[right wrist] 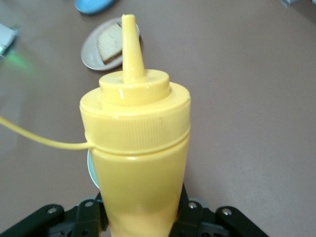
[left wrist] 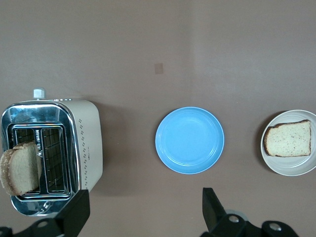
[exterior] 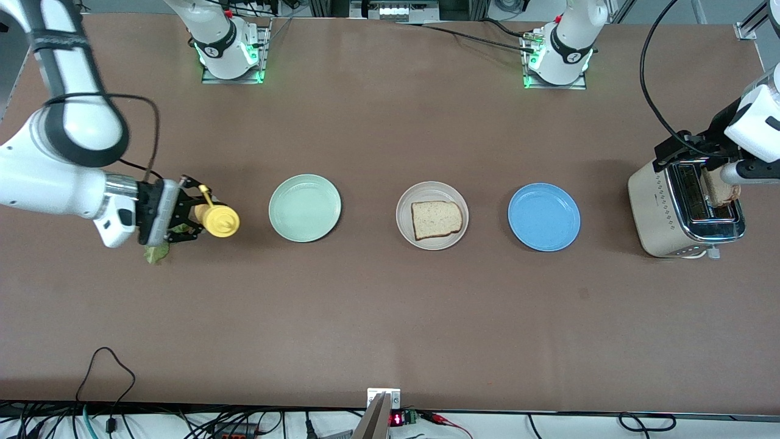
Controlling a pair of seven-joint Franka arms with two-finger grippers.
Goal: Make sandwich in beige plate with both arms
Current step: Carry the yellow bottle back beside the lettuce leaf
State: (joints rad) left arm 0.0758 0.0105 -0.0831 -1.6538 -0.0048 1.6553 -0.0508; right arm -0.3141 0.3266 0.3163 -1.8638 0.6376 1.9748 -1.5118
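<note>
Your round beige plate (exterior: pixel 432 215) sits mid-worktop holding one slice of speckled brown-crusted bread (exterior: pixel 436 219); the mint-green plate (exterior: pixel 304 207) and blue plate (exterior: pixel 543 216) flank it. A second slice (left wrist: pixel 19 168) stands in the cream toaster (exterior: pixel 682 210), under your left gripper (left wrist: pixel 143 210), jaws wide. Your right gripper (exterior: pixel 189 218) clamps the yellow squeeze bottle (exterior: pixel 218 219), above a green lettuce leaf (exterior: pixel 156 252).
</note>
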